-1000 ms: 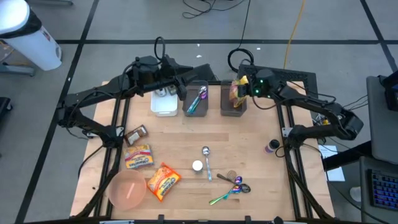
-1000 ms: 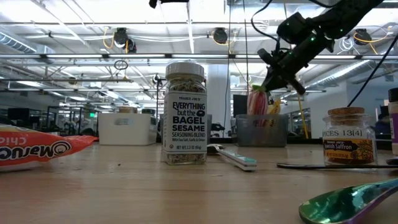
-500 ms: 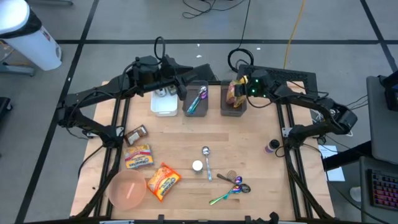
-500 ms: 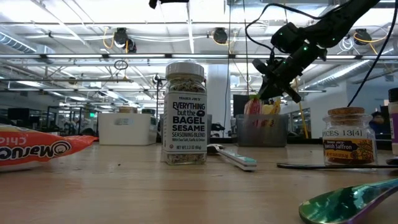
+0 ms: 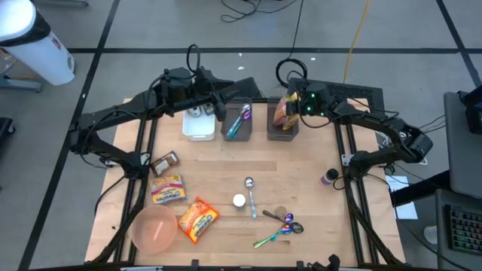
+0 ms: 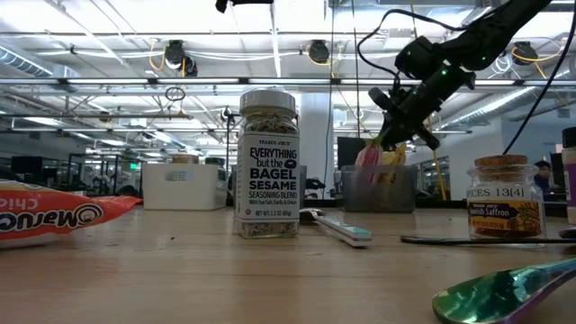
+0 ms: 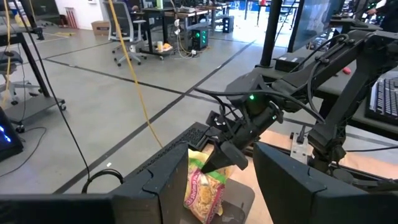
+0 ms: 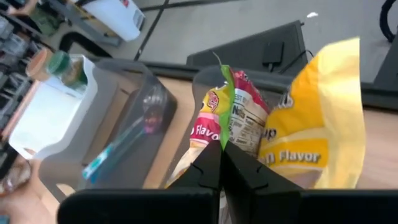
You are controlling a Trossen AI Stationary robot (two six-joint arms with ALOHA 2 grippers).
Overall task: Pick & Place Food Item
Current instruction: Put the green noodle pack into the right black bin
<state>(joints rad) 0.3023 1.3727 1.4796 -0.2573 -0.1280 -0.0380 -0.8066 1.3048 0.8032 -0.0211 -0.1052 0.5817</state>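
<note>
A pink snack bag (image 8: pixel 214 127) is being pinched at its top edge by the right tool (image 8: pixel 221 163), whose fingers are pressed together on it. The bag is being held upright inside the dark bin (image 5: pixel 283 129) at the bench's far edge, just right of the middle, with a yellow bag (image 8: pixel 320 118) standing beside it in the same bin. In the low view the right tool (image 6: pixel 402 121) is being seen just above the bin (image 6: pixel 378 189), with the bags' tops showing over its rim.

The left tool (image 5: pixel 219 108) is being held above the far edge, between the white bin (image 5: pixel 199 124) and the middle bin (image 5: pixel 237 120); its fingers (image 7: pixel 158 193) are standing apart and nothing is being gripped between them. A blue-handled utensil (image 8: pixel 115 152) is lying in the middle bin.

On the bench (image 5: pixel 226 162), two snack packets (image 5: pixel 167 188) and (image 5: pixel 197 218) are lying near the left edge, with a pink bowl (image 5: pixel 154 229) at the near left corner and a small brown packet (image 5: pixel 166 160) farther back. A seasoning jar (image 6: pixel 268 164) is standing near the middle, beside a spoon (image 5: pixel 250 192). Iridescent cutlery (image 5: pixel 280 229) is lying toward the near right, and a saffron jar (image 6: pixel 504 198) is standing beside it.
</note>
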